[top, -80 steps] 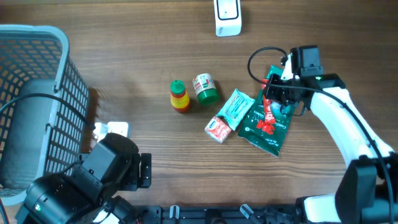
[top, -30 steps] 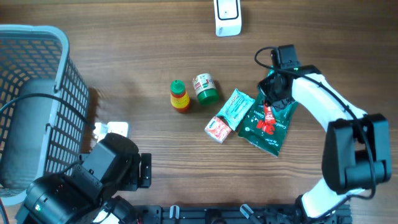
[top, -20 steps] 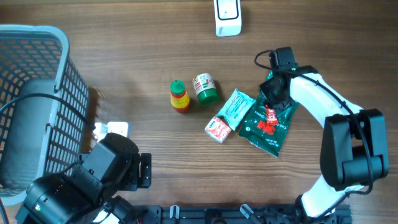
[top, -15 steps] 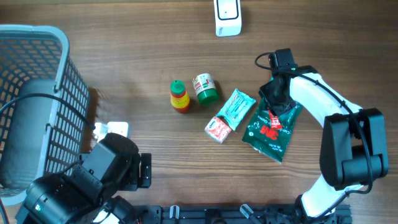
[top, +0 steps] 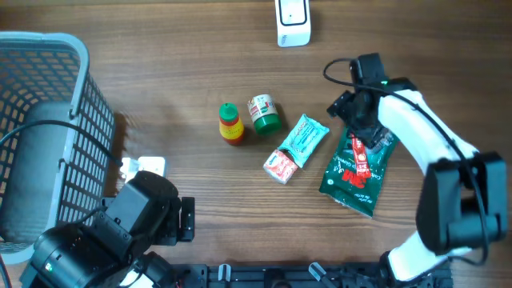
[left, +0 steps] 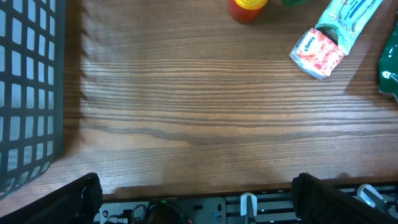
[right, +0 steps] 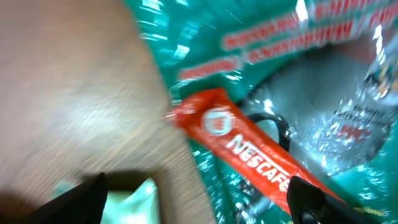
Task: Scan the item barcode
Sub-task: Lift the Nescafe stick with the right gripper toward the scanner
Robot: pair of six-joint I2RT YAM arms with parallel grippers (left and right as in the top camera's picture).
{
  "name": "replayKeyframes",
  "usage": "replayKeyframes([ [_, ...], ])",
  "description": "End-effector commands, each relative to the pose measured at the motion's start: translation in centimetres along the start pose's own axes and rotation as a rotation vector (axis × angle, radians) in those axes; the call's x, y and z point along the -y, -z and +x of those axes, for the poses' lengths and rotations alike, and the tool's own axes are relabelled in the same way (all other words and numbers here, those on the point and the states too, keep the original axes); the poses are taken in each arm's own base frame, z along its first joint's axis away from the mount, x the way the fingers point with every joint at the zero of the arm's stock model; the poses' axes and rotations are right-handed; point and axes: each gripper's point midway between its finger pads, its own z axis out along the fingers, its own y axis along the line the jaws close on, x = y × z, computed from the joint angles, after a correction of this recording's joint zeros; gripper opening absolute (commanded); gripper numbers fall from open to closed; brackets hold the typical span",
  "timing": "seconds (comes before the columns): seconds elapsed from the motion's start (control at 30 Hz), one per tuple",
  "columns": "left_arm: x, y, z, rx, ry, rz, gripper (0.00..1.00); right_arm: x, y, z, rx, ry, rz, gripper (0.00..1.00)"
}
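The right gripper (top: 358, 118) now stands wide open over the top end of the green pouch (top: 356, 170). Since a second ago the pouch has turned and slid away from the teal packet (top: 304, 138). It lies flat on the table. The left gripper (left: 196, 190) is wide open too, far from the pouch.

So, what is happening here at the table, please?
The right gripper hovers over the upper end of the green glove bag, its jaws apart, not holding it. The bag lies flat on the table, beside a teal packet and a small red-and-white packet. The white device at the far edge is probably the scanner; nothing is in front of it yet. The left gripper is open and idle near the basket.
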Motion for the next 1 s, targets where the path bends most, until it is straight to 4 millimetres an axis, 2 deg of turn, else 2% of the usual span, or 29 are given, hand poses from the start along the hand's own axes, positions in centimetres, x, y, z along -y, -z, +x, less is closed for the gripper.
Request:
replayKeyframes([
  [0.0,-0.1,0.0,0.0,0.006,0.018,-0.005,1.0,-0.4,2.4,-1.8,0.1,0.231,-0.004,0.86],
  [0.07,-0.1,0.0,0.0,0.006,0.018,-0.005,1.0,1.3,1.9,-1.9,0.111,0.288,0.076,0.67],
  [0.2,-0.1,0.0,0.0,0.007,0.018,-0.005,1.0,3.1,0.8,-0.9,0.091,0.378,0.144,0.58],
  [0.3,-0.1,0.0,0.0,0.006,0.018,-0.005,1.0,3.3,0.3,0.2,0.067,0.488,0.165,0.56],
  [0.47,-0.1,0.0,0.0,0.006,0.018,-0.005,1.0,3.7,-0.2,0.8,0.158,0.59,0.287,0.52],
  [0.57,-0.1,0.0,0.0,0.007,0.018,-0.005,1.0,4.2,-0.6,0.8,0.169,0.604,0.333,0.45],
  [0.7,-0.1,0.0,0.0,0.007,0.018,-0.005,1.0,4.7,-0.8,0.2,0.192,0.594,0.376,0.45],
  [0.97,-0.1,0.0,0.0,0.007,0.018,-0.005,1.0,4.1,-1.0,0.0,0.208,0.588,0.36,0.45],
])
